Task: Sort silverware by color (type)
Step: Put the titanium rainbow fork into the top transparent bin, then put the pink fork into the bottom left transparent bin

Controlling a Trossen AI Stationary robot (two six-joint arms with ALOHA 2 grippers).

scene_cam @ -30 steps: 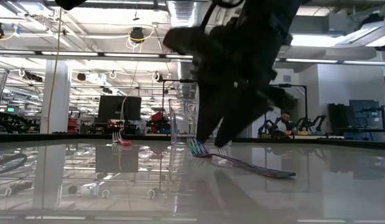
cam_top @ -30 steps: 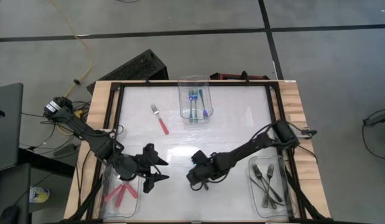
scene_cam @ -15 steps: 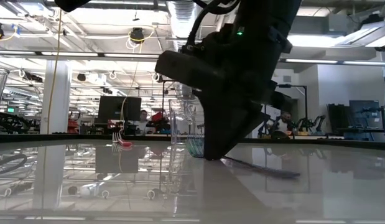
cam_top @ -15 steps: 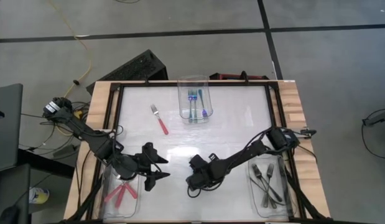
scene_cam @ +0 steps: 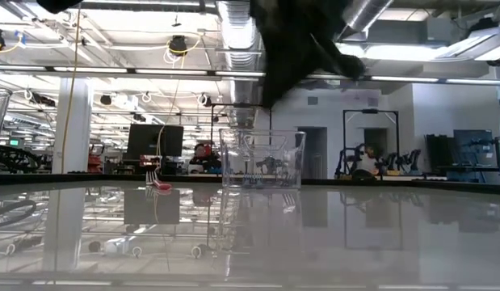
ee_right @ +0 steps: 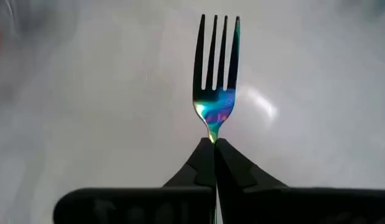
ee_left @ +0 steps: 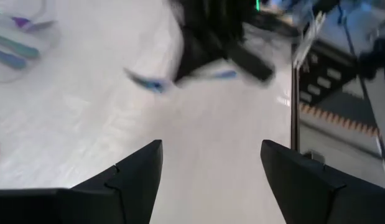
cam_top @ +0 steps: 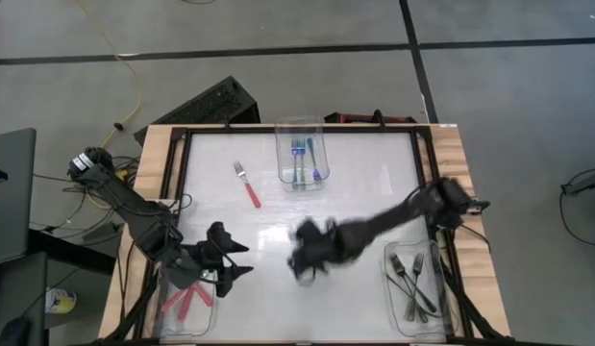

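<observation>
Most forks sit binned; the right gripper (ee_right: 214, 144) clenches an iridescent fork (ee_right: 217, 74), and beyond it a red-handled fork (cam_top: 247, 185) lies unsorted; left gripper (ee_left: 211, 165) released

The right gripper (cam_top: 302, 261) is smeared by motion in the high view, so the fork's handle cannot be made out there. In the right wrist view the closed fingers (ee_right: 212, 163) cover the iridescent fork (ee_right: 216, 81) below its neck. The low view cuts the right arm (scene_cam: 302, 40) off at the top edge. The left wrist view blurs the blue fork (ee_left: 148, 83) and the dark arm above it. The red forks (cam_top: 185, 298) are partly hidden under the left arm (cam_top: 172, 252).
</observation>
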